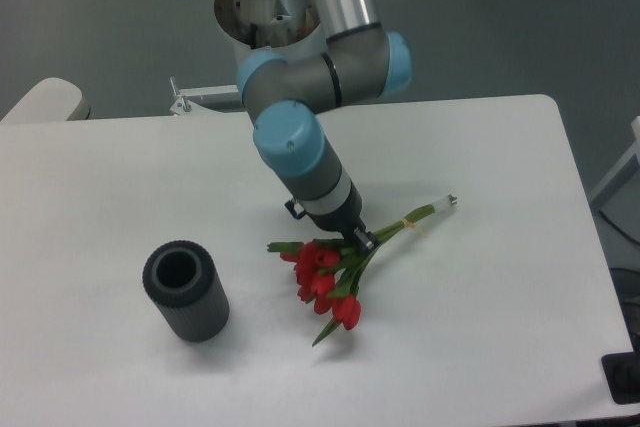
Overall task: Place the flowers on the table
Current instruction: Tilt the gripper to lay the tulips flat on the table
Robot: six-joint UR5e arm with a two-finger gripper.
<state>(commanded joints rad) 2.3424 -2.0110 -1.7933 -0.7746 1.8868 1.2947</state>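
1. Gripper (362, 240) low over the table (500, 347), tilted, its tip buried where the flowers' (330, 277) stems meet the heads. It looks pinched on the stems, but you can't see the fingers clearly.
2. Flowers appear down on the table near its middle, or only just above it; contact is hard to judge from this view.
3. Long axis runs diagonally: red heads to the lower left, toward the camera, stem end (445, 204) pointing up and right.
4. Heads lie just below and left of the gripper, stems trail off to its right.
5. Vase (185, 291) stands upright, well apart to the left.
6. Your release, I judge, should open across that stem line, then lift straight away.
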